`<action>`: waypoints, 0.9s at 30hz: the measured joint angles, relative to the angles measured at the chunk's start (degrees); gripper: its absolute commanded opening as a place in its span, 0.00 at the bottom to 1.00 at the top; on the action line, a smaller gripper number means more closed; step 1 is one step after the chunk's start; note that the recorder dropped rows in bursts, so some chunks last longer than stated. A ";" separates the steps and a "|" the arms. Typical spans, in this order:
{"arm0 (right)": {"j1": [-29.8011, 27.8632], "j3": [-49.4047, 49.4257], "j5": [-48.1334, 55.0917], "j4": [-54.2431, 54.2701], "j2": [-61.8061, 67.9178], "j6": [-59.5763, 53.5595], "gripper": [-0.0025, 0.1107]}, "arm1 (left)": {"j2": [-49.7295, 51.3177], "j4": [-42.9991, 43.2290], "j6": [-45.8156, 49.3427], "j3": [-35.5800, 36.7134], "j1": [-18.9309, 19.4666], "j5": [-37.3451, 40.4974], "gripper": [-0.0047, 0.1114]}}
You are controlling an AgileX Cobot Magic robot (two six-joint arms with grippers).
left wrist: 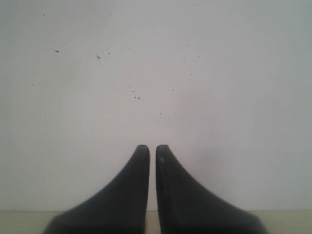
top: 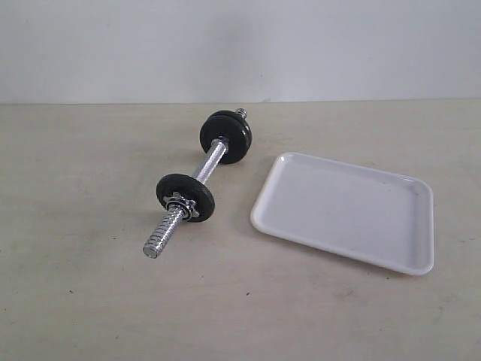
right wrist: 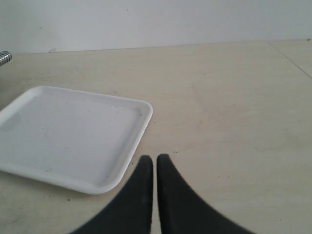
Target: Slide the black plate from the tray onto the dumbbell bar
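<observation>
Sitting on the dumbbell bar (top: pixel 209 159), the black plate (top: pixel 170 188) has a chrome collar nut (top: pixel 183 204) against its face, and a thicker black stack (top: pixel 225 135) sits at the bar's other end; we cannot tell 1 disc from another. We see the bar lying on the desk (top: pixel 90 286), beyond the tray (right wrist: pixel 73 136) from the right gripper (right wrist: pixel 155 163). That gripper's 2 fingers are pressed together, holding nothing, with their tips to the right of the tray. The left gripper (left wrist: pixel 152 151) is likewise closed and empty, facing a pale speckled wall (left wrist: pixel 156 73).
</observation>
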 measured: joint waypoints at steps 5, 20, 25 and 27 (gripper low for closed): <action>0.00 0.00 0.00 0.00 0.00 0.00 0.03 | -1.80 0.00 4.19 0.00 0.87 3.15 0.08; 0.00 0.00 0.00 0.63 0.00 0.00 0.03 | -25.97 0.92 3.17 17.23 13.87 6.94 0.08; 0.00 0.00 0.00 0.63 0.00 0.00 0.03 | -25.99 1.45 8.79 17.32 13.87 12.26 0.08; 0.00 0.00 0.00 0.63 0.00 0.00 0.03 | -25.99 1.45 10.11 17.32 13.87 13.25 0.08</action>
